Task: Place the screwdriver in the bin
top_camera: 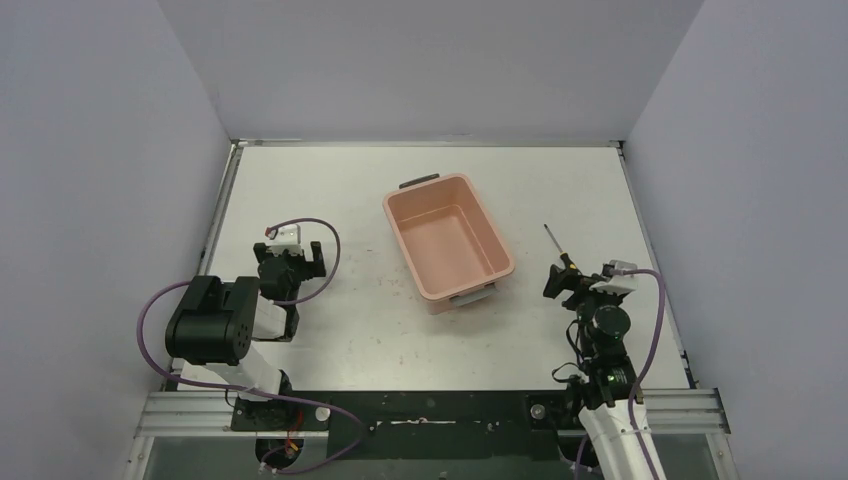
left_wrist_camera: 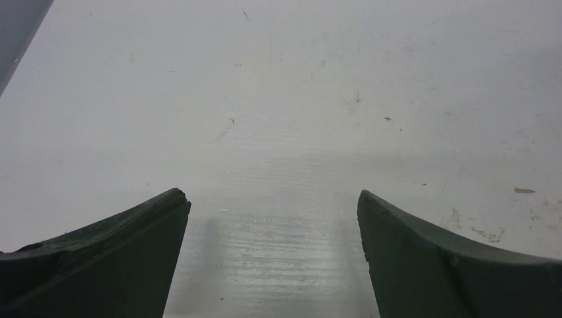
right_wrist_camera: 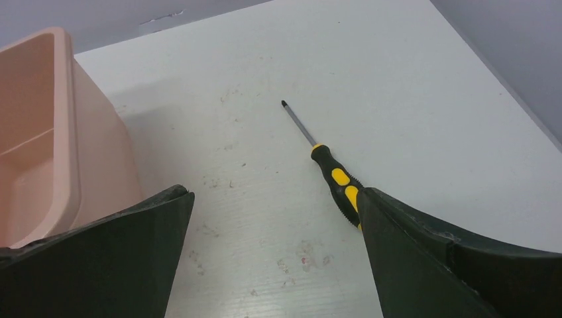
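The screwdriver (top_camera: 555,247) lies flat on the white table, right of the bin, its tip pointing away. In the right wrist view its thin shaft and black-and-yellow handle (right_wrist_camera: 331,173) run down under my right finger, which hides the handle's end. My right gripper (top_camera: 572,282) (right_wrist_camera: 273,199) is open and empty, low over the table just near of the screwdriver. The salmon-pink bin (top_camera: 447,242) stands empty mid-table; its wall (right_wrist_camera: 40,132) shows at the left of the right wrist view. My left gripper (top_camera: 290,262) (left_wrist_camera: 273,199) is open and empty over bare table, left of the bin.
Grey walls close the table on the left, back and right. The table's right edge (top_camera: 655,260) runs close to the screwdriver. A dark flat panel lies along the near edge between the arm bases.
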Action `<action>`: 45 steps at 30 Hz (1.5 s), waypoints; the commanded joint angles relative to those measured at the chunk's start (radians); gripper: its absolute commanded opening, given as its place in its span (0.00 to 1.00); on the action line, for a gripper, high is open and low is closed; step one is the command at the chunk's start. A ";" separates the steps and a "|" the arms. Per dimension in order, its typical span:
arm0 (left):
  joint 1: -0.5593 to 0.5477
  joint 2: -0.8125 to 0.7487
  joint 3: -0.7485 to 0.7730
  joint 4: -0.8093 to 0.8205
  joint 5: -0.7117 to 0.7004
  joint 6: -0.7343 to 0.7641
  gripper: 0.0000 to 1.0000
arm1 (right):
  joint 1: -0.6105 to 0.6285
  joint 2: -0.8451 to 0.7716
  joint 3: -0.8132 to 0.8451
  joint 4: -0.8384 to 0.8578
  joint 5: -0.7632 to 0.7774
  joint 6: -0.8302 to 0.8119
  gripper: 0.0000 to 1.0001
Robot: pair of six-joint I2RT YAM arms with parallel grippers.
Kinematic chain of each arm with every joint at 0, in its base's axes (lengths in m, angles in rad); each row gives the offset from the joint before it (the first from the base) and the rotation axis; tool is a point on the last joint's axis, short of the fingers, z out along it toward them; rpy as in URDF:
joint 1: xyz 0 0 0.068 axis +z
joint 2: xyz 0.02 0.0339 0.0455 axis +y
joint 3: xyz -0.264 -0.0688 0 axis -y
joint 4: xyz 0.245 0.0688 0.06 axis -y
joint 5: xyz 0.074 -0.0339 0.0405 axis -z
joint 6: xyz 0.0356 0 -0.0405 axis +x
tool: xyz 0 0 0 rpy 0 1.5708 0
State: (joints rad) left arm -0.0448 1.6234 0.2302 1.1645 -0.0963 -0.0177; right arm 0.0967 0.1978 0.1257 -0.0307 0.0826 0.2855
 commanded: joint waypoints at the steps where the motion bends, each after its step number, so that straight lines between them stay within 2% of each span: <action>1: -0.001 -0.012 0.017 0.061 0.013 0.001 0.97 | -0.006 0.036 0.021 0.071 0.017 0.002 1.00; 5: -0.001 -0.011 0.017 0.061 0.013 0.001 0.97 | -0.007 0.126 0.098 0.060 0.020 -0.054 1.00; 8: -0.001 -0.011 0.017 0.060 0.012 0.001 0.97 | -0.008 0.258 0.237 -0.019 0.091 -0.043 1.00; 14: -0.001 -0.011 0.018 0.058 0.009 -0.002 0.97 | -0.029 0.706 0.577 -0.272 0.179 -0.111 1.00; 16: -0.001 -0.011 0.018 0.058 0.005 -0.001 0.97 | -0.055 0.875 0.691 -0.378 0.158 -0.131 1.00; 18: -0.001 -0.011 0.018 0.057 0.003 -0.002 0.97 | -0.086 1.011 0.764 -0.444 0.070 -0.171 1.00; 22: -0.001 -0.011 0.018 0.057 0.001 -0.003 0.97 | -0.152 1.226 0.834 -0.487 -0.063 -0.196 1.00; 30: -0.001 -0.010 0.019 0.057 -0.001 -0.003 0.97 | -0.160 1.462 0.874 -0.468 -0.075 -0.217 0.99; 33: -0.001 -0.011 0.020 0.056 -0.001 -0.002 0.97 | -0.160 1.522 0.884 -0.456 -0.075 -0.220 0.88; 35: -0.001 -0.011 0.019 0.056 -0.002 -0.003 0.97 | -0.160 1.556 0.900 -0.466 -0.075 -0.233 0.73; 36: -0.001 -0.010 0.020 0.055 -0.002 -0.003 0.97 | -0.160 1.571 0.911 -0.475 -0.074 -0.240 0.58; 38: -0.001 -0.011 0.019 0.056 -0.002 -0.003 0.97 | -0.160 1.591 0.937 -0.507 -0.060 -0.250 0.18; 39: -0.001 -0.011 0.020 0.056 -0.002 -0.003 0.97 | -0.158 1.592 0.953 -0.529 -0.051 -0.254 0.04; 40: -0.001 -0.011 0.020 0.056 -0.002 -0.002 0.97 | -0.156 1.582 0.968 -0.549 -0.046 -0.256 0.00; 45: -0.001 -0.011 0.020 0.055 -0.002 -0.003 0.97 | -0.147 1.421 1.075 -0.662 -0.031 -0.250 0.00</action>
State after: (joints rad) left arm -0.0448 1.6234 0.2302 1.1645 -0.0971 -0.0177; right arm -0.0570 1.7538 1.0954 -0.5800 0.0025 0.0448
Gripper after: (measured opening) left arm 0.971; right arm 0.218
